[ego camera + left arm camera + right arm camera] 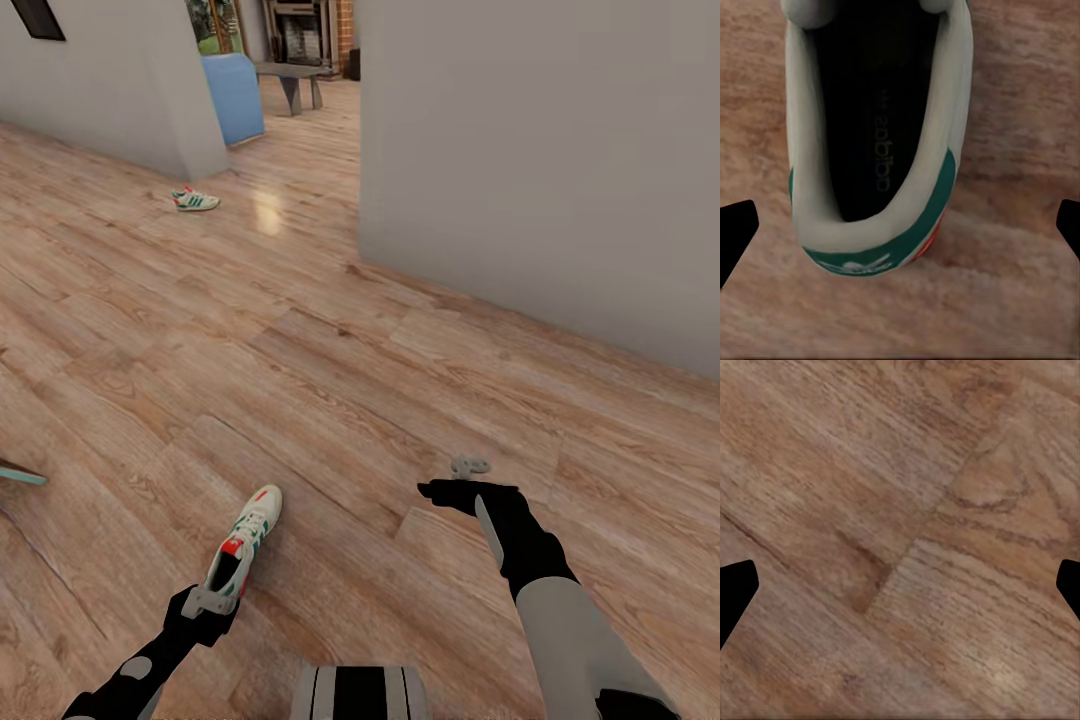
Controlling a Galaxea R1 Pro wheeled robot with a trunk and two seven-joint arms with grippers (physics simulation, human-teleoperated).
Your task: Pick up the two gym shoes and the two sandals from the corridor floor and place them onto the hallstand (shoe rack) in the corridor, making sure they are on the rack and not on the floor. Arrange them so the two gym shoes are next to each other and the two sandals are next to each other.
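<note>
Head view: 1 gym shoe (243, 551) was seen on the corridor floor (330, 380) at the left gripper (207, 602), a 2nd shoe (196, 200) far off; left wrist view: jaws spread wide astride the heel, nothing gripped, presumably for pickup; right wrist view: right gripper (900, 585) open, empty, over planks.

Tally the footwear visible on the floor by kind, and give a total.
Gym shoes: 2, the near gym shoe by the left hand and the far gym shoe near the wall corner
Sandals: 0 in view
Total: 2
</note>
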